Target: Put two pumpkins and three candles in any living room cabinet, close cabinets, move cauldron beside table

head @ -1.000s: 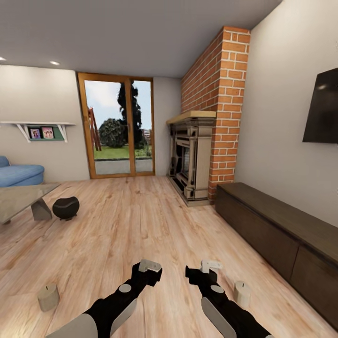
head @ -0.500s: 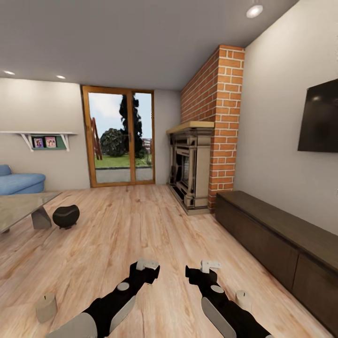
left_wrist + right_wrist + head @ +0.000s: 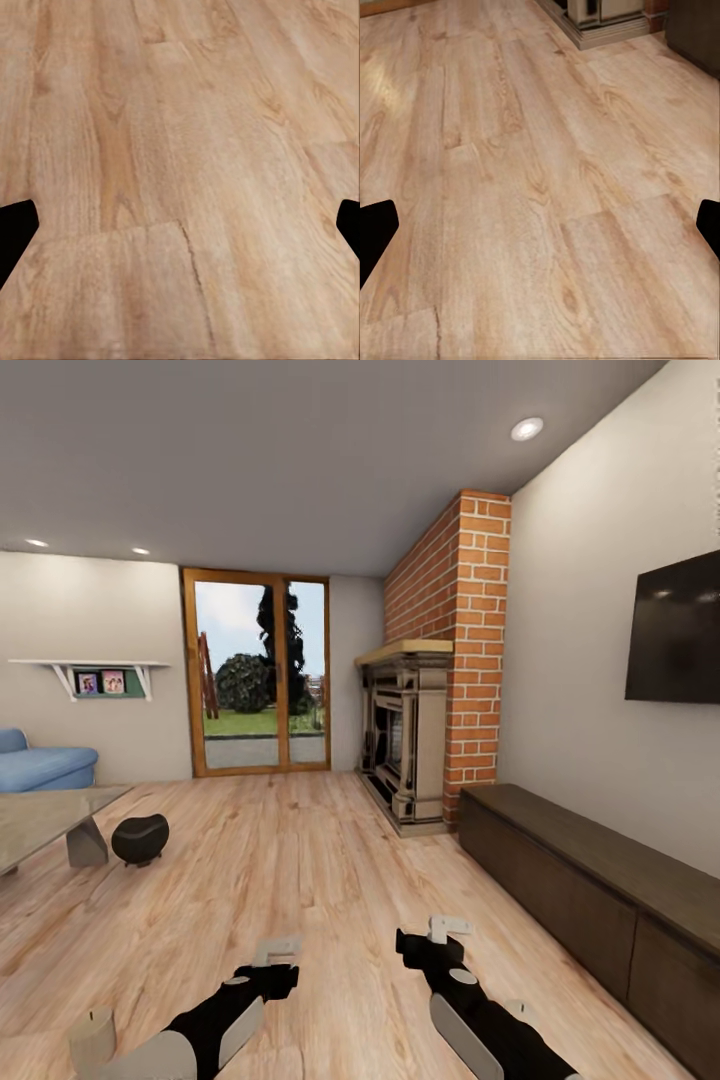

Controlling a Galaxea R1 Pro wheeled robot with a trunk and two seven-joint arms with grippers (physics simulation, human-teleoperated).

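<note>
The black cauldron (image 3: 140, 838) sits on the plank floor right beside the slanted grey leg of the pale-topped table (image 3: 45, 815) at the left. Along the right wall runs the long dark cabinet (image 3: 600, 885), all its fronts shut. One beige candle (image 3: 91, 1040) stands on the floor at the lower left, beside my left arm. Another candle (image 3: 521, 1010) peeks out behind my right arm. My left gripper (image 3: 278, 950) and right gripper (image 3: 450, 928) hover over bare floor, both open and empty; the wrist views show their black fingertips (image 3: 15, 232) (image 3: 375, 229) far apart. The pumpkins are out of view.
A brick chimney with a fireplace (image 3: 405, 745) stands ahead on the right, with glass doors (image 3: 258, 685) on the far wall. A black TV (image 3: 675, 628) hangs above the cabinet. A blue sofa (image 3: 40, 765) lies behind the table. Open floor stretches ahead.
The head view has tilted upward, so everything sits lower in the picture. My left arm has dropped and pulled back toward the lower left; the right arm has held its place.
</note>
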